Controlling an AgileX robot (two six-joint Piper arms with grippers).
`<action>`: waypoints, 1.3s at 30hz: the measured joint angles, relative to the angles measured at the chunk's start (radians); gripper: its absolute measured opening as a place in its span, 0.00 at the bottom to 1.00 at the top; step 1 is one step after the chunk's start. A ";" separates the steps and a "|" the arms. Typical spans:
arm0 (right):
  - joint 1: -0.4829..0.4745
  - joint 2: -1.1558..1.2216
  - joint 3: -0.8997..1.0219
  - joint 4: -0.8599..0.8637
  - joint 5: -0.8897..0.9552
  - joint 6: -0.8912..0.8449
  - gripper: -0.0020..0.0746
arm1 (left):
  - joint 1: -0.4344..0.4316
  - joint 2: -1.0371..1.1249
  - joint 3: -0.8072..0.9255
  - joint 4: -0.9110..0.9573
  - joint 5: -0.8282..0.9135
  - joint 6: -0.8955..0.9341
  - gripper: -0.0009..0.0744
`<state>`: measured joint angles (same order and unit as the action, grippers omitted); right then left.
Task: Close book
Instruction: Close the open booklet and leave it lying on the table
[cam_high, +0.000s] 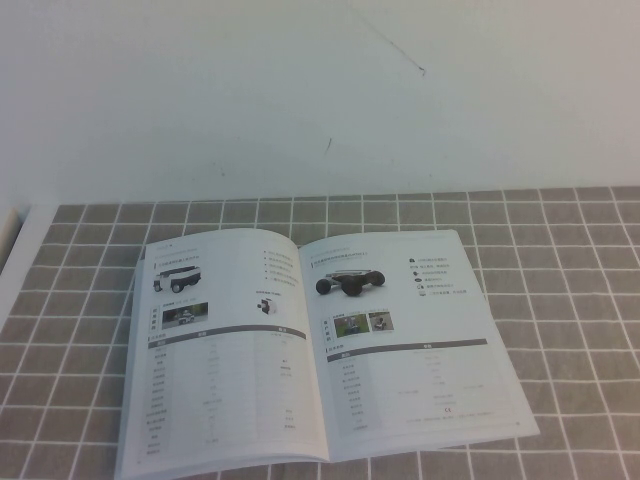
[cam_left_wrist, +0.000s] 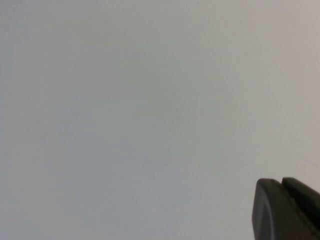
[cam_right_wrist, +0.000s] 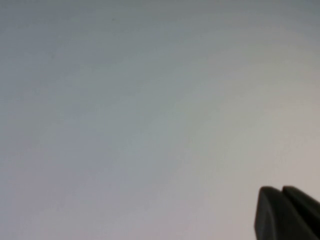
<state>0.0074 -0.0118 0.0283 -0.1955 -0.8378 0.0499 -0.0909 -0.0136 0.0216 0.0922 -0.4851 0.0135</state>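
Note:
An open book (cam_high: 320, 345) lies flat on the grey checked tablecloth (cam_high: 560, 250), spine running away from me, with white pages of tables and small photos of wheeled robots. Neither arm appears in the high view. In the left wrist view only the dark tips of my left gripper (cam_left_wrist: 282, 184) show in a corner, pressed together with nothing between them, facing a blank pale surface. The right wrist view is the same: my right gripper (cam_right_wrist: 282, 191) has its two dark tips together and holds nothing. The book is in neither wrist view.
A white wall (cam_high: 320, 90) rises behind the table. A pale strip of the table's edge (cam_high: 15, 250) shows at the far left beyond the cloth. The cloth runs on to the right of the book.

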 joint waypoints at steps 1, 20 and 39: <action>0.000 0.000 0.000 0.000 -0.008 0.000 0.02 | 0.000 0.000 0.000 0.000 0.000 -0.002 0.01; 0.000 0.000 -0.224 0.020 0.175 0.008 0.02 | 0.000 0.000 -0.023 -0.115 -0.015 0.049 0.01; 0.000 0.545 -0.451 0.054 0.948 0.194 0.02 | 0.000 0.100 -0.285 -0.134 0.485 0.057 0.01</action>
<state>0.0074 0.5335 -0.4222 -0.1410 0.1104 0.2443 -0.0909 0.0866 -0.2634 -0.0414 0.0000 0.0701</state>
